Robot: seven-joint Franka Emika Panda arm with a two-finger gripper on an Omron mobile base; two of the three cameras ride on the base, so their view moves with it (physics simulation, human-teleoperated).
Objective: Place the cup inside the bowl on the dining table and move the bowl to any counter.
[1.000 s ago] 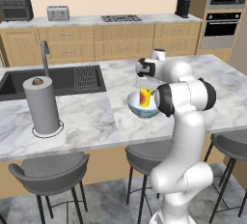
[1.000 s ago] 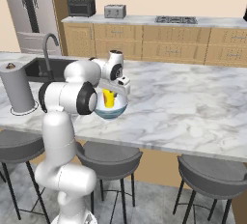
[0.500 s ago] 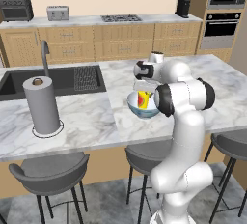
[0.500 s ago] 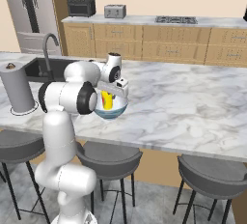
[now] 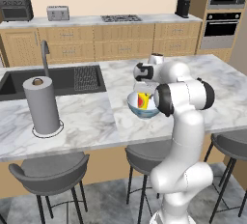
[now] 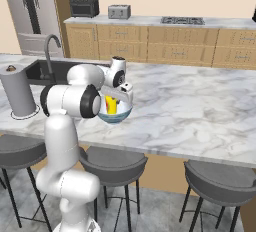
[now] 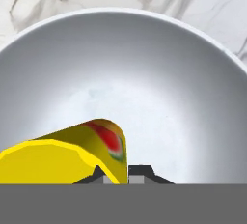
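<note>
Veined marble dining table (image 5: 87, 121), wooden counter (image 5: 120, 20) behind; gripper (image 7: 123, 175) closed inside bowl (image 7: 144, 73).

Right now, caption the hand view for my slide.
Yellow cup lying inside the white bowl, shut pincer down in the bowl, marble dining table beyond.

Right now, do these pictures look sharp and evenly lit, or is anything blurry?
Hand view: the small yellow cup looks soft and blurred up close, and the round white bowl shades darker toward its rim. Both base views: even, flat light on the veined marble island, no glare.
</note>
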